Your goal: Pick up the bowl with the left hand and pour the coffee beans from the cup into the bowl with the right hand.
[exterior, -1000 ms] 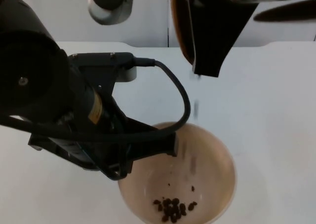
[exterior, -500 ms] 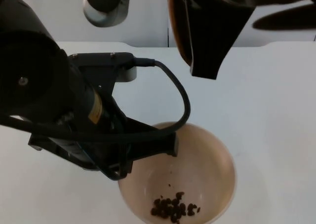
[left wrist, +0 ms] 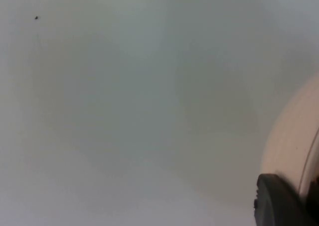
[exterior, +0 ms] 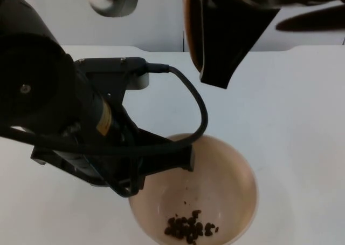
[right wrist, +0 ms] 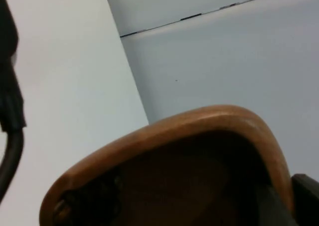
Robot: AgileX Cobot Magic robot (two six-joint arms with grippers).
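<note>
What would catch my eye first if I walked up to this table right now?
Probably the pale bowl near the table's front edge, gripped at its rim by the left gripper, with a small heap of dark coffee beans at its bottom. Above and behind it, the right gripper holds a brown cup tipped over the bowl.

Bean stream: I no longer see beans falling from the cup (exterior: pixel 195 34)
Coffee beans (exterior: pixel 190 229): pile in bowl (exterior: pixel 237 172) slightly larger, settled
Right gripper (exterior: pixel 229 29): I note it has shifted slightly up and left

one bowl (exterior: pixel 226 164), one cup (exterior: pixel 192 24) (beans (exterior: pixel 188 229) uncounted).
</note>
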